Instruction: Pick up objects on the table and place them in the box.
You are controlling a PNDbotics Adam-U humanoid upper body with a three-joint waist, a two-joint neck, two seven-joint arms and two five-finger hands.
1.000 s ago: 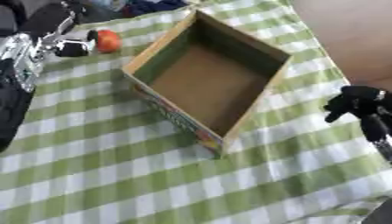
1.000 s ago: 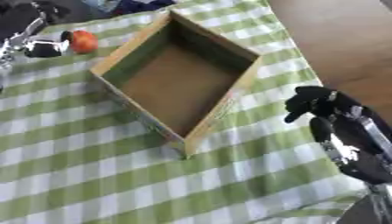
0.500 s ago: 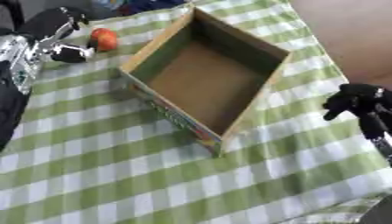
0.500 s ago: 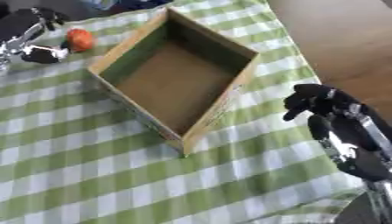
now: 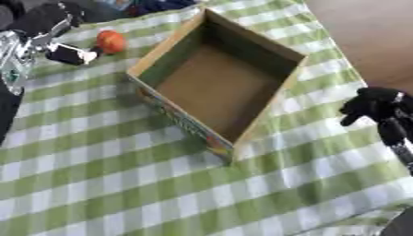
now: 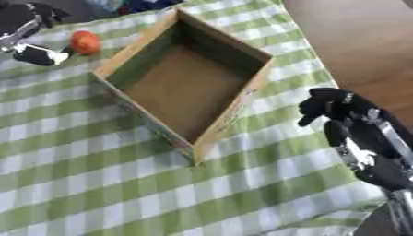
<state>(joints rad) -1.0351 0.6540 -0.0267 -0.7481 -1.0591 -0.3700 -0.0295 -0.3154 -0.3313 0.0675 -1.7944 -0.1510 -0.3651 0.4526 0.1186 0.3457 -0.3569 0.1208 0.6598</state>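
Beside box (image 5: pixel 218 83), left robot hand (image 5: pixel 68 53) fingertips nearer orange ball (image 5: pixel 111 41), grip unclear

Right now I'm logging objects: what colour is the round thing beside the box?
Orange-red, clearest in the left eye view.

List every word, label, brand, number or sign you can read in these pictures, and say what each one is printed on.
No text can be read.
Cardboard box: a strip of coloured print runs along its near outer wall, too blurred to read.
Green checked tablecloth: pattern only, no writing.
Orange object and the robot's hands: no legible marking.
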